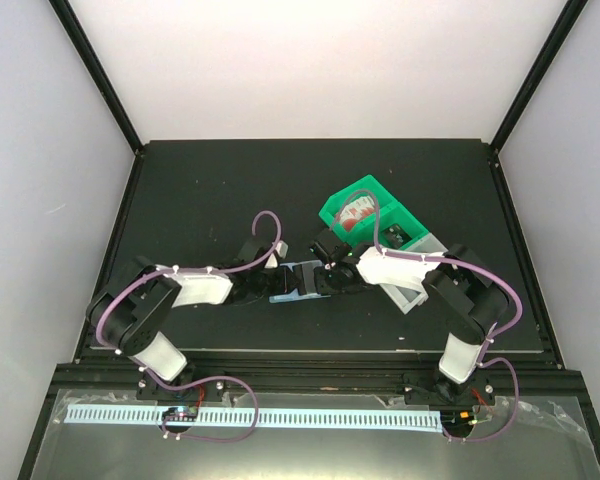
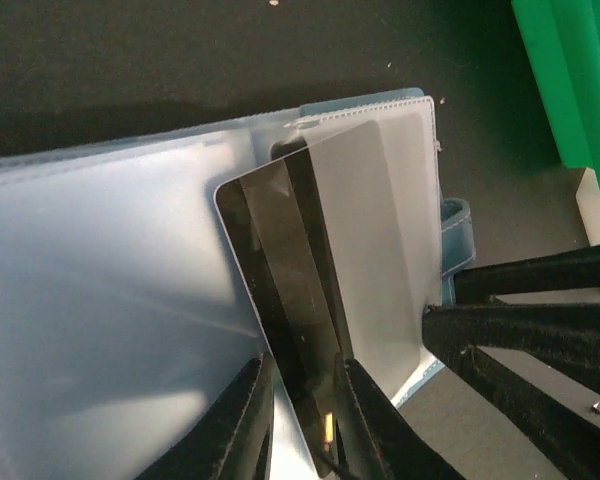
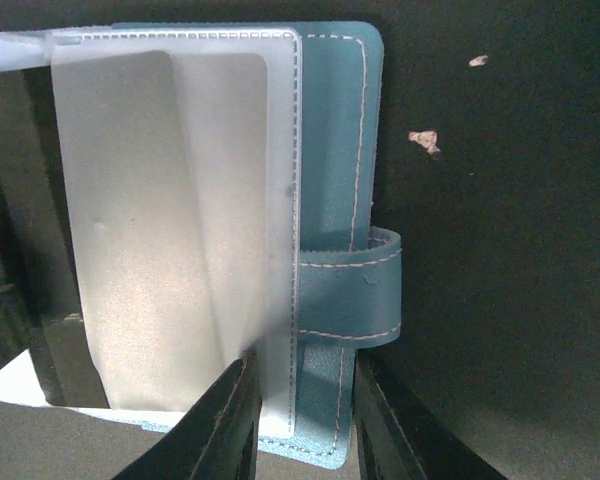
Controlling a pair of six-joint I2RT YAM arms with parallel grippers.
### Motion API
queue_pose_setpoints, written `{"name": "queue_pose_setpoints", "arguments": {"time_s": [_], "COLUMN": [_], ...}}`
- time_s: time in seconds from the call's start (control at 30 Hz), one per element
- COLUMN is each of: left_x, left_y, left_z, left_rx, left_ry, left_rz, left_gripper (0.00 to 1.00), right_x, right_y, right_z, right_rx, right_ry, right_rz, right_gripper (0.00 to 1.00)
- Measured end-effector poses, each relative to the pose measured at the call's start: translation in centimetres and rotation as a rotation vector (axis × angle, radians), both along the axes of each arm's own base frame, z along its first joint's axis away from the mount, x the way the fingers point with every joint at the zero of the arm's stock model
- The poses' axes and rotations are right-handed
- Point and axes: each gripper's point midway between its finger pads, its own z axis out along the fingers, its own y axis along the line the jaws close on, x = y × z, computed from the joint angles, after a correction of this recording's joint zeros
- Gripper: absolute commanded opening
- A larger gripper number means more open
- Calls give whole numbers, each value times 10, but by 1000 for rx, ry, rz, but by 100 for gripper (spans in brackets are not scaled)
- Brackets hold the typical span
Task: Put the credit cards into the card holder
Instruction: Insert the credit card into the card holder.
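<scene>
The teal-blue card holder (image 1: 298, 280) lies open on the black table between both grippers. In the left wrist view my left gripper (image 2: 302, 400) is shut on a credit card (image 2: 325, 250), its bare part dark grey with darker stripes. The card's far end lies in a frosted sleeve (image 2: 400, 150) of the holder. My right gripper (image 3: 302, 400) has its jaws a little apart. Its fingertips (image 3: 230, 420) rest on the holder's snap-tab edge (image 3: 345, 290) and on the sleeve (image 3: 180, 220). No other card shows.
A green bin (image 1: 365, 212) holding small items and a white bin (image 1: 420, 270) stand just right of the holder, behind the right arm. The green bin's edge (image 2: 570, 80) also shows in the left wrist view. Small crumbs (image 3: 425, 140) lie on the black table.
</scene>
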Motion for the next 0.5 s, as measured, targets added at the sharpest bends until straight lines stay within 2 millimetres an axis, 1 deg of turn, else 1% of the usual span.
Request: {"name": "queue_pose_setpoints", "arguments": {"time_s": [0.1,0.17,0.5], "left_x": [4,5,11], "left_y": [-5,-8,-14], "left_z": [-2,-4,-7], "left_rx": [-12,-17,-16], "left_ry": [2,2,-19], "left_rz": [-9,-14,-46], "left_gripper": [10,8,7], "right_x": [0,0,0], "right_y": [0,0,0], "right_z": [0,0,0], "right_rx": [1,1,3], "right_ry": [-1,-1,1], "right_rz": [0,0,0], "right_gripper": [29,29,29]}}
